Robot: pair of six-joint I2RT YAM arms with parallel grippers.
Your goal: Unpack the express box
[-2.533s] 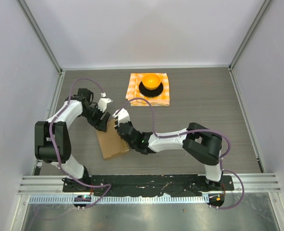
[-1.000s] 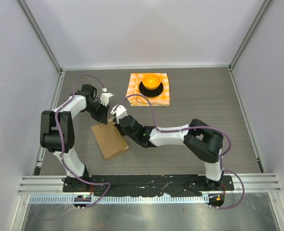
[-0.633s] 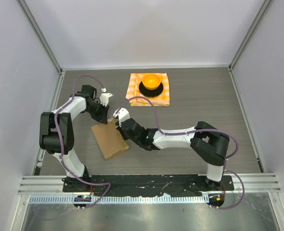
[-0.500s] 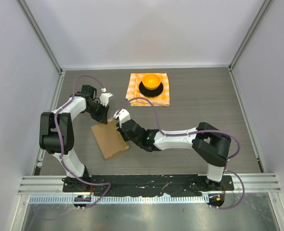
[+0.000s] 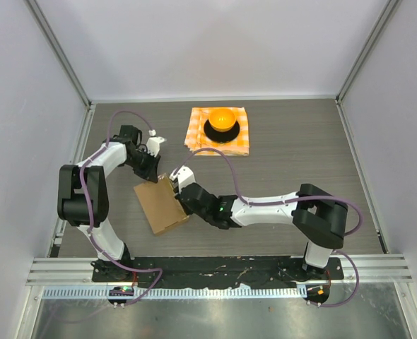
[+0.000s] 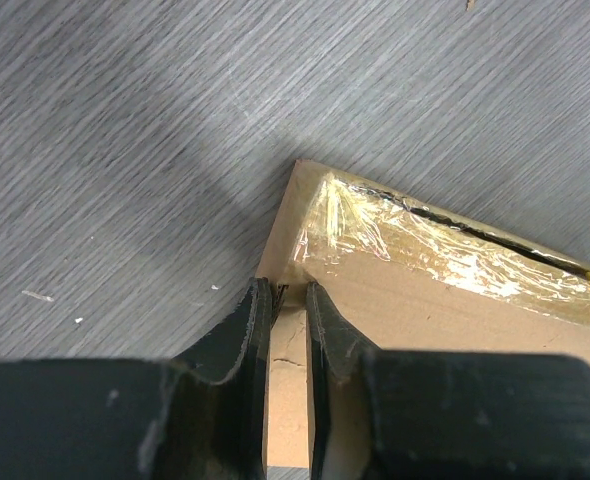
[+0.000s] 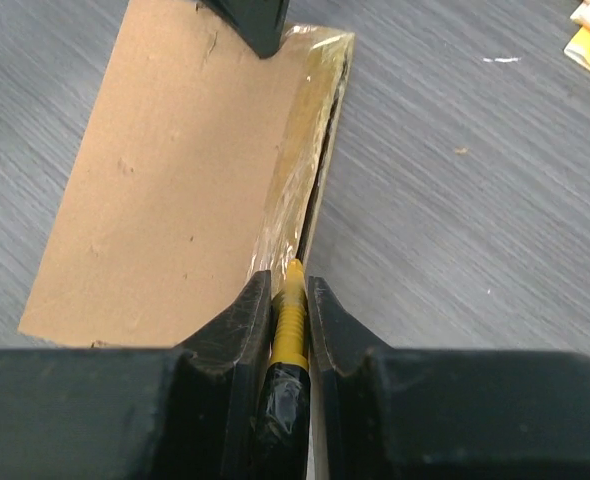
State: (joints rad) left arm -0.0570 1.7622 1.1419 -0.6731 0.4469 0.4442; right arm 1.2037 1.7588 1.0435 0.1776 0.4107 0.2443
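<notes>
left gripper (image 6: 287, 295) clamped on express box (image 6: 425, 310) edge, right gripper (image 7: 290, 285) clamping yellow tool (image 7: 289, 322), blade unclear

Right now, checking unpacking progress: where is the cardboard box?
Top view: the cardboard box lies left of centre on the table, between the left gripper at its far corner and the right gripper at its right edge.

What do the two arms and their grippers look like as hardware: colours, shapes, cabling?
The left arm and right arm both have white links with black joint housings, and a purple cable loops along each. The left gripper and right gripper each carry two black, tapered fingers.
</notes>
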